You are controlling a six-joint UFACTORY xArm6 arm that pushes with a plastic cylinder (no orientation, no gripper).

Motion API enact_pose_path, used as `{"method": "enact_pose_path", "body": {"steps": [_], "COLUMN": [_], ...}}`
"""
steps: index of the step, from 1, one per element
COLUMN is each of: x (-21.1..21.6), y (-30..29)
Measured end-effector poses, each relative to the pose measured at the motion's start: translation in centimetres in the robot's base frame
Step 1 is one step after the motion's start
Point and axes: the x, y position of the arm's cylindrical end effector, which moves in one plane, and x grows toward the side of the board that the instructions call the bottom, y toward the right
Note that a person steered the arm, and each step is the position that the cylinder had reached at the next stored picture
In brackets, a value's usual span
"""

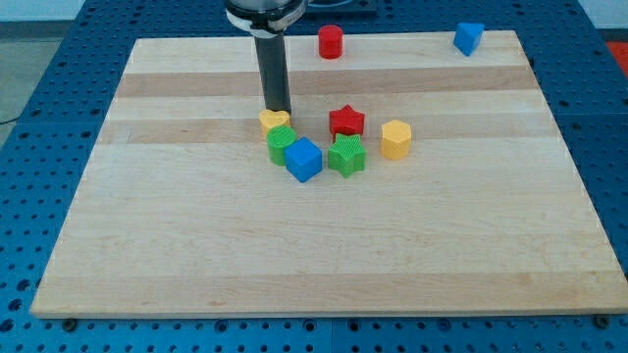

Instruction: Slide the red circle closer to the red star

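My tip [279, 109] is the end effector here, a bare rod with nothing to open or close and nothing held; it stands on the desk [196, 245] touching or just short of the top edge of the yellow heart [276, 120]. Just below that sit the green block [282, 143] and the blue cube [304, 159], with the green star [346, 155] to their right. The red star [346, 121] lies to the right of my tip, near it, and the yellow hexagon [395, 139] further right. The red circle [331, 42] is well apart, up and to the right of my tip, near the desk's top edge. The blue block [468, 37] sits far right of it. To do this well, I judge the tip should back off the heart, circle above the red circle, then push straight down the view, centred so it does not roll aside.
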Motion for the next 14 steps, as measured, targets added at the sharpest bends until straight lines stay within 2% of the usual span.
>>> {"method": "enact_pose_path", "body": {"steps": [1,3,4,5,8,9,10,12,13,14], "x": [-0.1,-8.7,-15.5,-16.6,-16.6,-16.7,-15.2,-16.0,-15.0,-12.2], "y": [-1.9,-5.1,-2.7,-0.6,7.7,13.7,17.1,10.1,9.2,9.2]}}
